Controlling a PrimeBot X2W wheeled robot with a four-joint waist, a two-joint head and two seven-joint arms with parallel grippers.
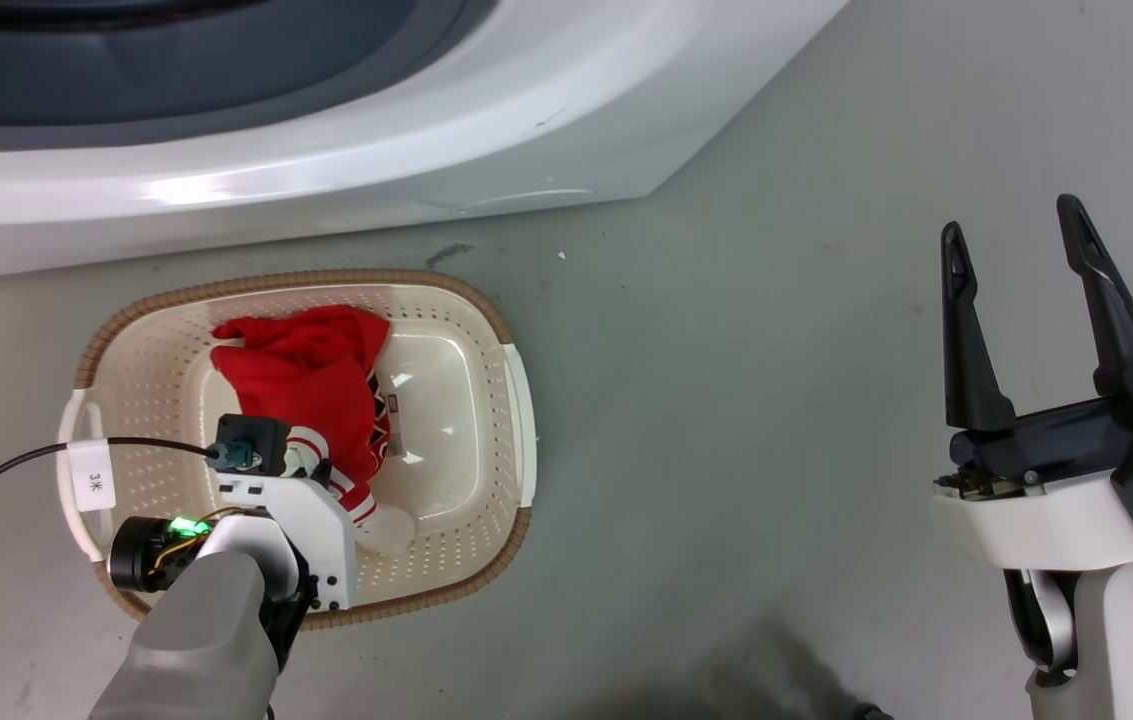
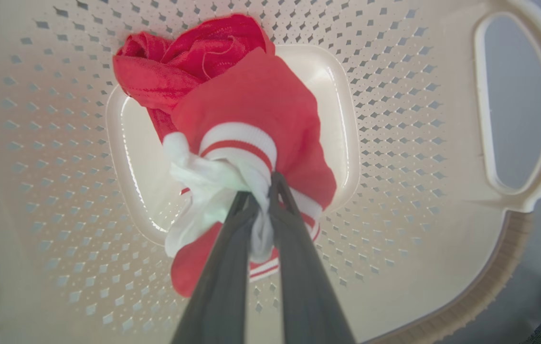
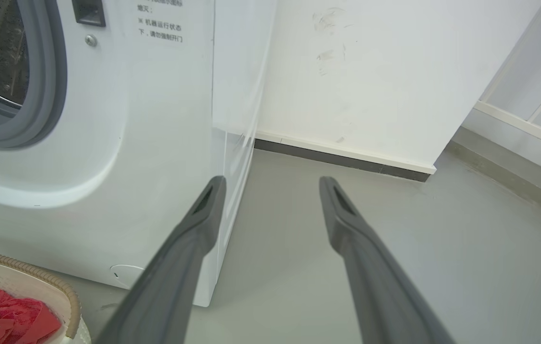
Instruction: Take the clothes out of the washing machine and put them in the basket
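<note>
Gripping clothes (image 2: 251, 105) — left end effector (image 2: 261, 188) — inside basket (image 2: 418, 119)

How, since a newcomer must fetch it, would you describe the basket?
Find the big white washing machine; on the grey floor just before its front stands the basket. It is an oval cream tub with holed sides, a brown woven-look rim and white handles, and it alone holds the red clothes, gripped by the left pincer.
</note>
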